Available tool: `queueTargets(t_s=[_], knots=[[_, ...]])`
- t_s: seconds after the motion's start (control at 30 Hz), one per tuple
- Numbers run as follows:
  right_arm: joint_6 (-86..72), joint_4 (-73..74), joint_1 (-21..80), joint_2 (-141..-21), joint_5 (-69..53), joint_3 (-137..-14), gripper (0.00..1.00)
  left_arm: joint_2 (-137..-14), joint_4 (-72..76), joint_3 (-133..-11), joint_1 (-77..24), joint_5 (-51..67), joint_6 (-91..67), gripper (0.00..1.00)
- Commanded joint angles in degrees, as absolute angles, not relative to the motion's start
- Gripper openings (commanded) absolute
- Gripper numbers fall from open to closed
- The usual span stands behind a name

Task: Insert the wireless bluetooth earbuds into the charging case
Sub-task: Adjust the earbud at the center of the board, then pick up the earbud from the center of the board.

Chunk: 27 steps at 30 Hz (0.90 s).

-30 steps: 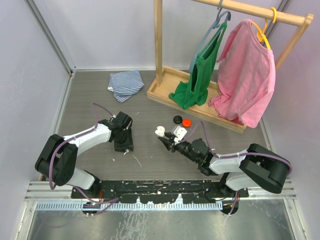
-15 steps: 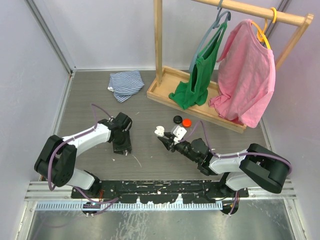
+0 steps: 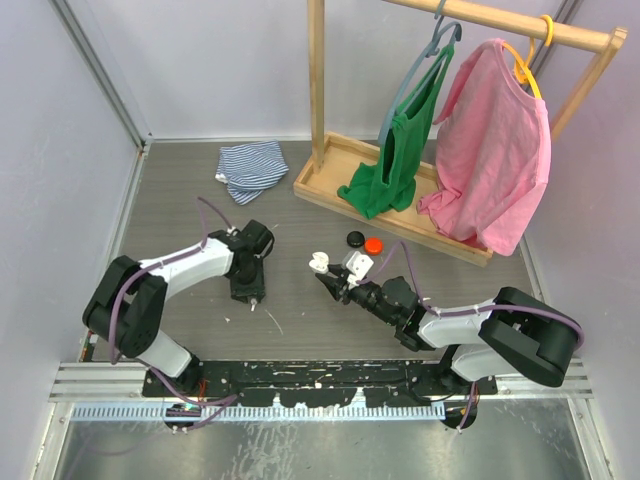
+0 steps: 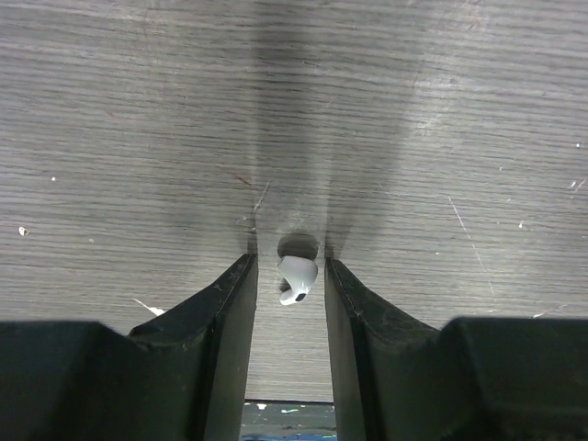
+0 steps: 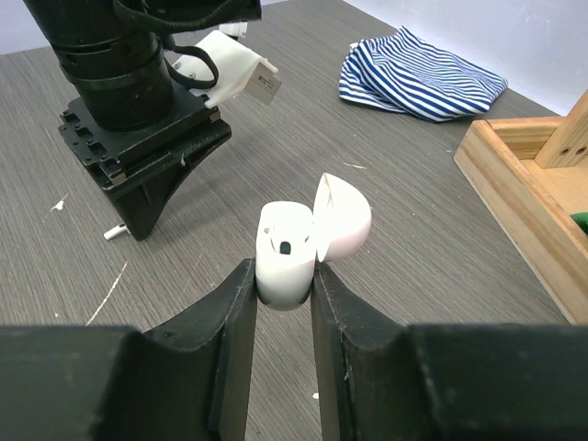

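The left tool [image 4: 288,266] stands narrowly open, one dark finger on each side of a tiny white bean-shaped plastic earbud [image 4: 297,278]; the bud sits close to one finger with a sliver of gap at the other, so nothing is pinched yet; whether it rests on the grey wood-grain counter [image 4: 138,138] or hangs just clear of it, I cannot tell. The right tool [image 5: 281,268] is clamped on a white rounded plastic charging case [image 5: 289,280], held upright with its hinged lid [image 5: 343,216] flipped back and a well showing. The earbud and the left tool lie to the left of the case, near it but apart. Just beyond the case sit a small black round puck [image 3: 354,238] and an orange one [image 3: 373,244]; farther beyond stands a wooden clothes rack [image 3: 316,90].

The step in hand, as I judge it, is picking up the bud. The next move calls for shutting gently on so small and slippery a thing without flicking it away, then carrying it over the case's open well.
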State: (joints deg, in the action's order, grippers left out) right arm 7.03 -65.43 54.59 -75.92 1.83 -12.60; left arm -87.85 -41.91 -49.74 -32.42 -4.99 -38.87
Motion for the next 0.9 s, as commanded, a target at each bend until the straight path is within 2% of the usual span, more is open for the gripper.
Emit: queueTargets(t_s=[0.0,0.57,0.87], knots=[[7.32,-68.40,54.40,-75.96,1.41,-14.41,0.01,-89.15,-43.38,-52.67,-33.28,-6.37,-37.13,0.36],[7.43,-68.12,54.40,-76.03,1.03,-14.50,0.01,-93.64,-44.56,-53.86,-34.10,-7.13,-35.74,0.26],[7.41,-68.12,54.36,-75.94,0.88,-14.50,0.01,-89.50,-43.98,-52.68,-34.17,-6.96,-39.02,0.17]])
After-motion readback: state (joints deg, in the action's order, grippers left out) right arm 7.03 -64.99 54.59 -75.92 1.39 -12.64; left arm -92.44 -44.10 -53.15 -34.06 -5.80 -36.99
